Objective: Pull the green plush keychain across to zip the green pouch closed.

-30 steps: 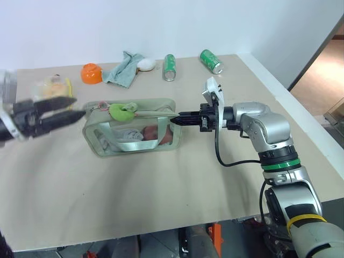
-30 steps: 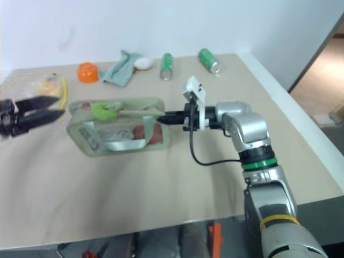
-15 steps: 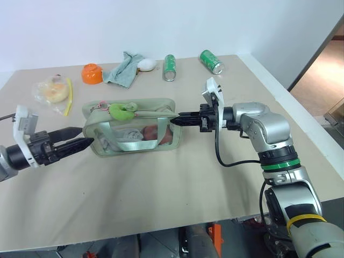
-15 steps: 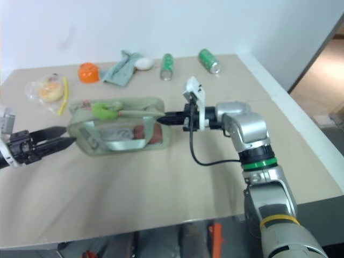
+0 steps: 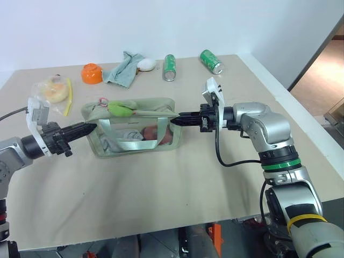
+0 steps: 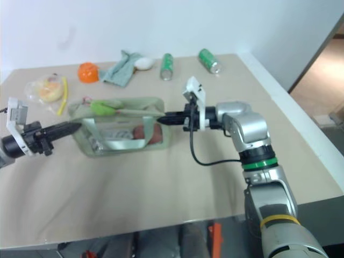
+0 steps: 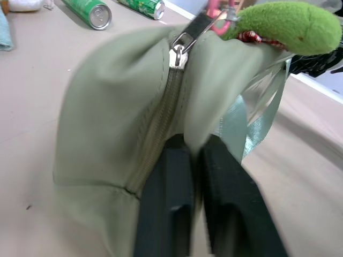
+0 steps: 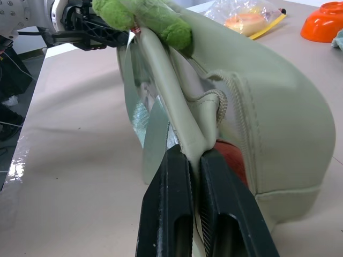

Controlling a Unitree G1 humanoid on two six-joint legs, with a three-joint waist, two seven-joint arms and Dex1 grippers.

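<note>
The green plush keychain [image 5: 121,109] lies on top of the green pouch [image 5: 131,131], near its left end beside the zipper pull. It looks soft, light and squashy, so a pinch across its middle should hold. Left tool [image 5: 86,128], a second ago wide open and away from the pouch, now clenches that end's fabric; right tool [image 5: 177,121] grips the opposite end.

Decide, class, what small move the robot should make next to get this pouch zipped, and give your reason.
Probably free one claw for the pull. The left claw and right claw are both shut on opposite ends of the green pouch; the green plush keychain lies ungripped on top near the left end, so nothing can draw the zipper yet.
</note>
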